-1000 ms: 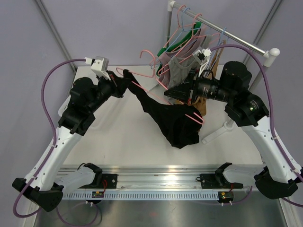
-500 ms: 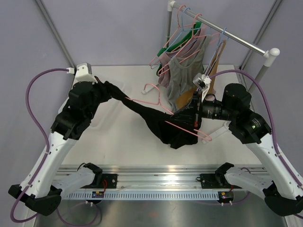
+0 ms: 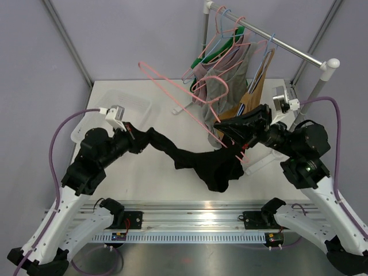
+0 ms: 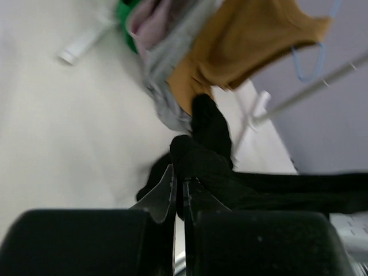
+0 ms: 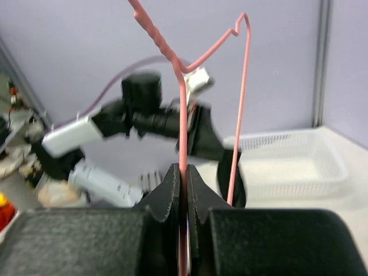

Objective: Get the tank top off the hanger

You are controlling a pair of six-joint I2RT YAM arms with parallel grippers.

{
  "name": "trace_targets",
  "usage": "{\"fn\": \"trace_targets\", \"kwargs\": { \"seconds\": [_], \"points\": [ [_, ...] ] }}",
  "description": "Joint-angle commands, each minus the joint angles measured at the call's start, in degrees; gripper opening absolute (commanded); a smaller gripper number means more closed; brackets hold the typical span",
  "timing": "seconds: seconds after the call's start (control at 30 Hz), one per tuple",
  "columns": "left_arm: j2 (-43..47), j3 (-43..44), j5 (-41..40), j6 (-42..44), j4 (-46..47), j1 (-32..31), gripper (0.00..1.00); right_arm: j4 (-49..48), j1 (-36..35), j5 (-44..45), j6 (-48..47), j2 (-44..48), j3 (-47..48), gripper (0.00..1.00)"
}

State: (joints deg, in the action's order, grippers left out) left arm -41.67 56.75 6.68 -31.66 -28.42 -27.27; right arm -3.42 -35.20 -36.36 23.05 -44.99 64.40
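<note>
The black tank top (image 3: pixel 198 164) is stretched between my two grippers above the table and sags in the middle; it also shows in the left wrist view (image 4: pixel 213 167). My left gripper (image 3: pixel 142 140) is shut on one end of it (image 4: pixel 179 175). My right gripper (image 3: pixel 221 126) is shut on the pink wire hanger (image 3: pixel 184 92), which stands up and to the left, its hook high in the air. In the right wrist view the hanger (image 5: pixel 183 115) runs up from between the shut jaws (image 5: pixel 183 172). The hanger's lower end is still caught in the black cloth.
A clothes rail (image 3: pixel 270 41) at the back right carries several hangers with grey, tan, pink and green garments (image 3: pixel 221 86). A white basket (image 3: pixel 129 106) sits at the back left of the table. The rail's white foot (image 3: pixel 259 164) lies near the right arm.
The left gripper has pulled the tank top down and toward the front. The right gripper has turned, swinging the pink hanger upright and mostly free of the cloth.
</note>
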Motion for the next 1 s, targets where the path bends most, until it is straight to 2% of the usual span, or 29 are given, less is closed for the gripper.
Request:
{"fn": "trace_targets", "kwargs": {
  "seconds": [0.0, 0.13, 0.2, 0.23, 0.27, 0.33, 0.4, 0.43, 0.5, 0.53, 0.6, 0.63, 0.7, 0.8, 0.87, 0.9, 0.93, 0.97],
  "points": [
    [2.73, -6.89, 17.05, -3.32, 9.18, -0.59, 0.00, -25.11, -0.40, 10.06, 10.67, -4.22, -2.08, 0.00],
    [8.26, -9.73, 20.48, 0.54, 5.50, -0.68, 0.00, -50.64, -0.40, 19.99, 18.25, -11.32, -3.49, 0.00],
    [9.50, -8.25, 16.03, 3.25, -2.04, -0.68, 0.00, -54.75, -0.40, 22.99, 18.35, -13.97, -1.75, 0.00],
    [9.85, -4.76, 7.91, 4.14, -5.64, -0.68, 0.00, -47.71, -0.40, 23.87, 16.87, -14.59, 2.09, 0.00],
    [9.85, -2.81, 3.13, 5.11, -13.33, -0.68, 0.00, -41.64, -0.40, 25.71, 14.94, -14.34, 4.57, 0.00],
    [9.59, 2.02, -6.36, 8.27, -19.27, -0.68, 0.00, -31.61, -0.40, 30.00, 10.63, -12.85, 7.31, 0.00],
    [10.11, 3.62, -11.23, 11.34, -23.77, -0.68, 0.00, -26.23, -0.40, 34.40, 8.87, -9.61, 6.96, 0.00],
    [10.47, 3.54, -14.21, 12.05, -24.22, -0.68, 0.00, -17.67, -0.40, 36.34, 7.81, -8.72, 8.88, 0.00],
    [12.05, 2.58, -15.29, 13.37, -23.61, -0.68, 0.01, -8.67, -0.40, 38.82, 5.71, -5.83, 10.91, 0.00],
    [12.57, 1.97, -15.20, 13.73, -23.17, -0.68, 0.03, 0.95, -0.40, 38.38, 4.65, -5.11, 13.62, 0.00],
    [14.06, -0.76, -14.33, 14.17, -20.36, -0.68, 0.06, 14.25, -0.40, 39.43, 4.02, -4.23, 18.54, 0.00],
    [14.51, -2.59, -13.98, 14.17, -18.70, -0.68, 0.06, 24.67, -0.40, 39.17, 3.76, -3.97, 22.74, 0.00],
    [14.95, -3.57, -13.97, 14.00, -17.81, -0.68, 0.06, 31.78, -0.40, 37.77, 3.06, -2.13, 25.06, 0.00],
    [15.04, -3.93, -15.29, 13.38, -17.89, -0.68, 0.09, 42.77, -0.40, 40.21, 3.49, 1.21, 28.75, 0.00],
    [15.04, -4.02, -15.99, 13.11, -17.89, -0.68, 0.21, 51.56, -0.40, 46.01, 4.11, 2.80, 31.92, 0.00],
    [15.21, -4.10, -15.73, 13.11, -17.81, -0.68, 0.32, 53.93, -0.40, 48.12, 4.63, 4.20, 32.45, 0.00],
    [15.56, -4.28, -15.12, 13.11, -17.54, -0.68, 0.48, 57.70, -0.40, 51.53, 4.90, 4.82, 32.80, 0.00],
    [15.74, -4.37, -14.85, 13.11, -17.45, -0.68, 0.55, 59.48, -0.40, 53.13, 5.08, 5.17, 32.89, 0.00]
  ]
}}
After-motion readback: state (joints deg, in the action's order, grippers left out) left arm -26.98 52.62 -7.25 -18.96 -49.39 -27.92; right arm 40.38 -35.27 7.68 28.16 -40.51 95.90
